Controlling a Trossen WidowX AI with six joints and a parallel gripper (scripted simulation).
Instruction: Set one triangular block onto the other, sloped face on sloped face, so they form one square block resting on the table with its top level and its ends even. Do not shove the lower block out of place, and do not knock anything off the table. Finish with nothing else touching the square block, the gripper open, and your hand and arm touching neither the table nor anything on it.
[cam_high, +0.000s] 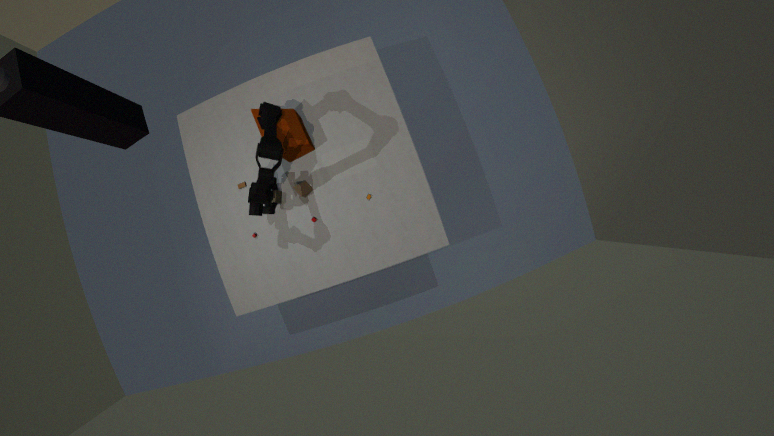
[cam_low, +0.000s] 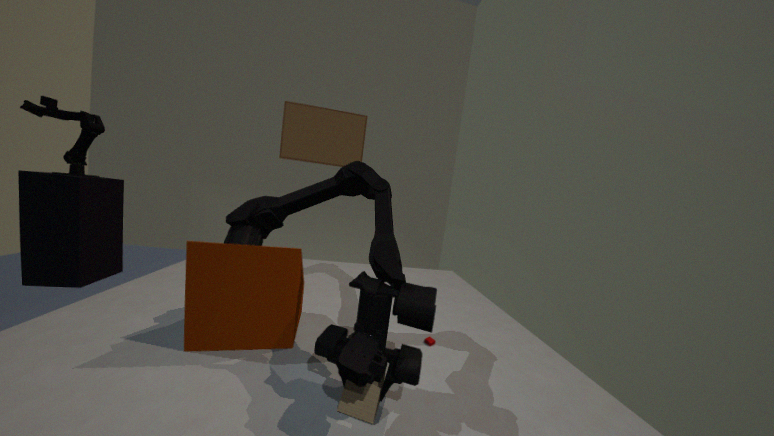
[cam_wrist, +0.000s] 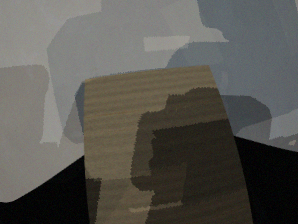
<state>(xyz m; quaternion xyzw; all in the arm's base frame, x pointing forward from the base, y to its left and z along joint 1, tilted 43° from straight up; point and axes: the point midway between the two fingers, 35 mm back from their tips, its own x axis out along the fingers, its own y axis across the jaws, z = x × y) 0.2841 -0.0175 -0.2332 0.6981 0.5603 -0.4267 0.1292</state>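
Observation:
One wooden triangular block (cam_high: 277, 196) (cam_low: 359, 400) (cam_wrist: 112, 130) is between the fingers of my gripper (cam_low: 365, 385), which is shut on it and points down. The block looks tilted in the exterior view, its lower edge close to the table. I cannot tell whether it touches the table. The other wooden block (cam_high: 303, 188) lies on the table (cam_high: 346, 259) a little to the right of my gripper in the top view, in the arm's shadow. It is not seen in the other views, and its sloped face is too small to make out.
A large orange box (cam_high: 296, 138) (cam_low: 243, 297) stands beside the arm, behind the blocks. A small tan piece (cam_high: 242, 185) lies left of the gripper. Two small red pieces (cam_high: 314, 219) (cam_high: 254, 235) and a small orange piece (cam_high: 368, 197) lie on the table.

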